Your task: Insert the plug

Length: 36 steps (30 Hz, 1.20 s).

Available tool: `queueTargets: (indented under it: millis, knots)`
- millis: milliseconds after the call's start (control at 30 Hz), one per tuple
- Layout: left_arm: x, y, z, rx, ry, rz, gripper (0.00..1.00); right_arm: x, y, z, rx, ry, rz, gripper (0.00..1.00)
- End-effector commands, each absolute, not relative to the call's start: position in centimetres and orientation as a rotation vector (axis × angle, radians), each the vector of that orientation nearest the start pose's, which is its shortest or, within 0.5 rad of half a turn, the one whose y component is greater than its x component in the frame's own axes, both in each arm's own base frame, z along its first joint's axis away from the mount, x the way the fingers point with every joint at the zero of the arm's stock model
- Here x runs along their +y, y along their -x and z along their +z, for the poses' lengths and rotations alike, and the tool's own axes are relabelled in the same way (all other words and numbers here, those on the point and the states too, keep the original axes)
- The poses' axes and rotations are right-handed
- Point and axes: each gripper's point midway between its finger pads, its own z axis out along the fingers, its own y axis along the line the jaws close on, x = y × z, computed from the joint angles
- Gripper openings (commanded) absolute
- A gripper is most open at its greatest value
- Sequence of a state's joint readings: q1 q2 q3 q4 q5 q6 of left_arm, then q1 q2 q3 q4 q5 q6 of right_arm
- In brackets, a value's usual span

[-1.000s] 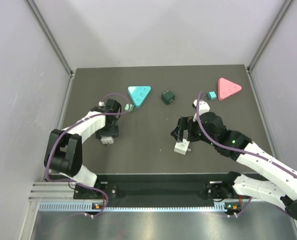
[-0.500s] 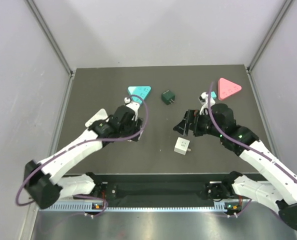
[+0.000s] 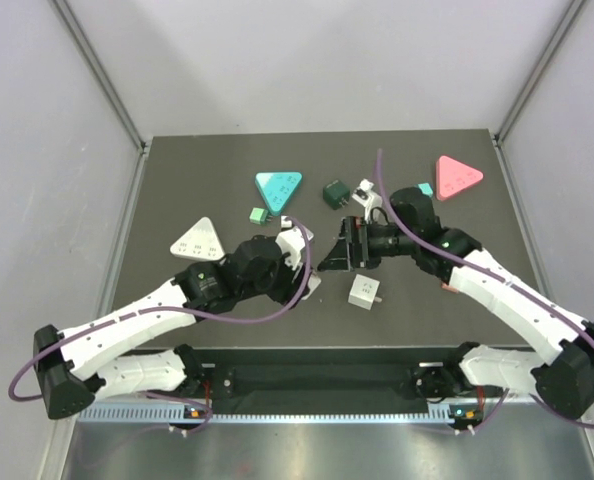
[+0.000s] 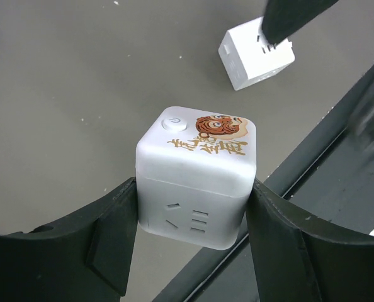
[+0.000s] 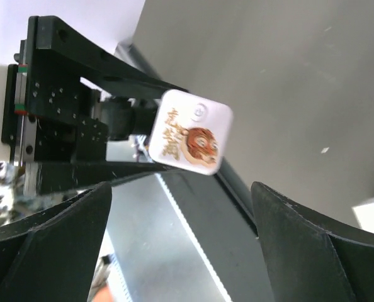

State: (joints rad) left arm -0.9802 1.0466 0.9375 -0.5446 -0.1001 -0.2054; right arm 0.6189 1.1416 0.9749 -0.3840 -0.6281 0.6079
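Two grippers sit nose to nose mid-table. The left gripper [image 4: 193,201] has both fingers pressed on opposite sides of a white cube socket [image 4: 196,160]. The cube has a tiger sticker & a round button on top, w/ slot holes on the face toward the wrist cam.

The right gripper [image 5: 181,211] is spread wide w/ nothing betw its fingers. Its cam looks straight at the cube's sticker side, a bit beyond the fingertips.

The white plug [image 3: 364,292] lies loose on the dark table [image 3: 177,180], just near-right of the two grippers. Nothing grips it, and a small pin pokes out of its right side.

Other bits on the table:
- A dark green cube [image 3: 336,193] sits just far of the right gripper.
- A teal triangle [image 3: 278,187] lies to the left of the dark green cube.
- A small green block [image 3: 259,214] lies just near of the teal triangle.
- A white triangle [image 3: 197,241] lies over on the left side.
- A pink triangle [image 3: 458,177] lies far right, w/ a small teal block [image 3: 426,189] just at its left edge.
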Motion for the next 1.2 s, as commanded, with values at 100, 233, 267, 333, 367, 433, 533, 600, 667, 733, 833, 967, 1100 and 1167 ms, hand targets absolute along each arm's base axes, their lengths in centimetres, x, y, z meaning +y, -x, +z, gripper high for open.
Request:
queueTargets:
  millis: [100,233,267,333,367,433,533,600,667,733,833,967,1100,1167]
  knots:
    - [-28.1,-18.6,22.1,1.977,-0.851,-0.602,0.00,31.3,-17.7,24.4,2.254,0.480,1.507,0.91]
    - [-28.6,-18.2,21.9,1.967,-0.860,-0.618,0.00,32.2,-17.8,22.3,2.356,0.454,1.467,0.89]
    - [-28.6,-18.2,21.8,1.965,-0.862,-0.615,0.00,32.5,-17.6,22.0,2.364,0.457,1.475,0.89]
    - [-28.6,-18.2,21.8,1.957,-0.870,-0.608,0.00,33.1,-17.6,21.7,2.365,0.453,1.502,0.88]
    - [-28.6,-18.3,21.8,1.955,-0.873,-0.599,0.00,33.4,-17.7,21.4,2.376,0.450,1.501,0.87]
    - [-28.5,-18.4,21.9,1.950,-0.877,-0.593,0.00,33.8,-17.5,21.1,2.395,0.460,1.505,0.85]
    - [-28.5,-18.6,22.0,1.937,-0.885,-0.578,0.00,34.5,-17.2,20.7,2.407,0.475,1.531,0.84]
    - [-28.3,-18.7,21.8,1.940,-0.883,-0.561,0.00,34.8,-16.8,20.4,2.416,0.490,1.553,0.80]
    - [-28.2,-18.9,21.7,1.940,-0.885,-0.548,0.00,35.0,-16.5,20.2,2.426,0.505,1.564,0.76]
    - [-28.0,-19.1,21.4,1.943,-0.878,-0.530,0.00,35.1,-16.2,20.2,2.417,0.524,1.576,0.59]
    - [-27.6,-19.6,21.1,1.962,-0.834,-0.496,0.05,34.7,-16.2,20.1,2.405,0.517,1.564,0.19]
    - [-27.0,-20.0,20.7,1.999,-0.789,-0.451,0.63,33.2,-17.7,18.7,2.424,0.434,1.447,0.00]
    - [-26.3,-20.6,21.9,1.981,-0.686,-0.445,0.64,30.5,-20.5,18.3,2.386,0.302,1.379,0.00]
    - [-26.0,-20.9,23.0,1.959,-0.634,-0.451,0.64,28.7,-22.0,18.5,2.357,0.228,1.338,0.00]
